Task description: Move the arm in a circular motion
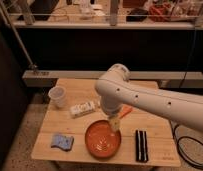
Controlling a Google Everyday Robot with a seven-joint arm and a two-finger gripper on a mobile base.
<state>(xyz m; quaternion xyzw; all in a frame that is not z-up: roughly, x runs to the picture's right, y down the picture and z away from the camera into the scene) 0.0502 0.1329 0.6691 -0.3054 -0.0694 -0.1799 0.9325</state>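
Note:
The big white arm (145, 97) of thick rounded segments with small dark dots reaches in from the right over a wooden table (70, 125). Its elbow bends near the table's middle and turns down. The small beige gripper (115, 125) hangs at its end, high above the far right rim of an orange bowl (101, 140). The gripper holds nothing that I can see.
On the table stand a clear plastic cup (57, 96) at the far left, a white packet (84, 108) in the middle, a blue sponge (61, 141) at the front left and a black flat object (140, 145) at the front right. An orange item (126, 110) lies behind the arm.

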